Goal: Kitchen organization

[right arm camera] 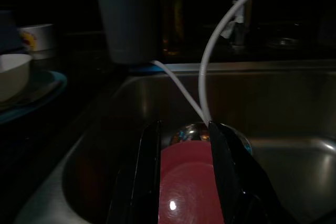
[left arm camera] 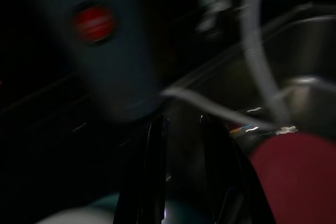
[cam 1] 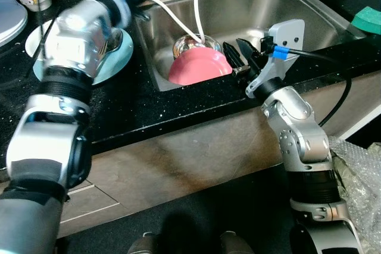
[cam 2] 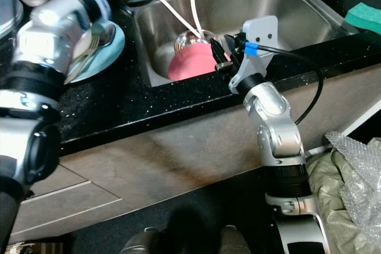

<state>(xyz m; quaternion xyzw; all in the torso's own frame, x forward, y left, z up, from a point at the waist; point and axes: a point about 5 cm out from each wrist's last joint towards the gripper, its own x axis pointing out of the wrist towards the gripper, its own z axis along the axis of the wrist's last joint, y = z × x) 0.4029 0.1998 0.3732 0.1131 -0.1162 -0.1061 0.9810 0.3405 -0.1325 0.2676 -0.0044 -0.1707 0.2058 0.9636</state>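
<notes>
Head views: pink bowl [cam 1: 199, 66] upside down in the sink [cam 1: 286, 10], leaning on a metal bowl [cam 1: 189, 44]; right gripper [cam 1: 245, 57] just beside its rim, fingers parted, empty. White hose [cam 1: 197, 4] droops onto the bowl; a reach could snag it.

Left wrist: left gripper [left arm camera: 184, 171] parted, holding nothing, above a blue plate [cam 1: 113, 57].

Right wrist: bowl between the fingers, round, base up, no long axis; smooth dome may slip

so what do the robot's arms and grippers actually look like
Both arms are silver metal segments joined by black ribbed collars. The right gripper has two long black fingers under a grey bracket marked with blue tape, and a black cable loops from it. The left gripper has the same dark fingers.
</notes>
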